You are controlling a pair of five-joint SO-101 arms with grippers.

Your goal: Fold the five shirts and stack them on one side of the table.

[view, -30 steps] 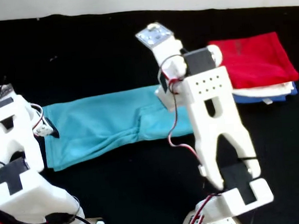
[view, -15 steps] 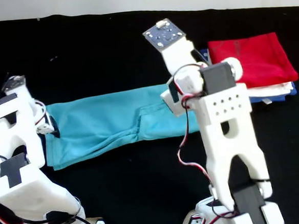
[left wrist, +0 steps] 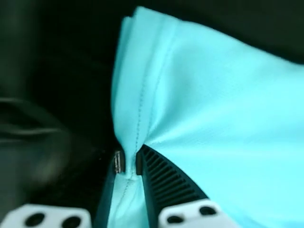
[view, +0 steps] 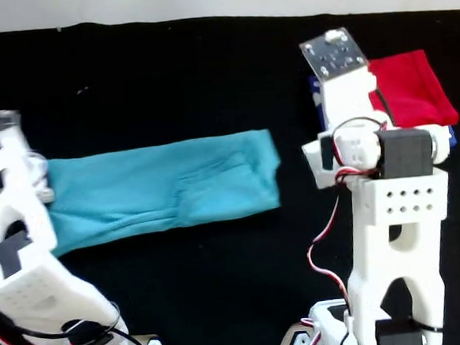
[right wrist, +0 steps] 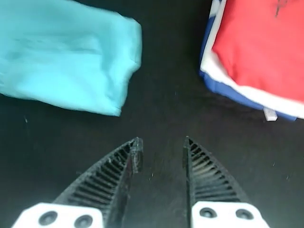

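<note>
A turquoise shirt (view: 164, 189) lies as a long folded strip across the middle of the black table. My left gripper (left wrist: 127, 164) is shut on the edge of the turquoise shirt (left wrist: 213, 104) at the strip's left end, by the left arm (view: 11, 203). My right gripper (right wrist: 161, 154) is open above bare table, between the turquoise shirt's (right wrist: 66, 59) right end and the stack. The stack of folded shirts (view: 410, 89) sits at the back right, red on top (right wrist: 266, 47), with white and blue beneath.
The black cloth-covered table (view: 152, 75) has free room behind and in front of the turquoise strip. The right arm (view: 390, 209) stands upright at the front right, partly hiding the stack.
The right arm swung right toward the stack. The left arm pulled the strip leftward, and the shirt now lies flatter and straighter.
</note>
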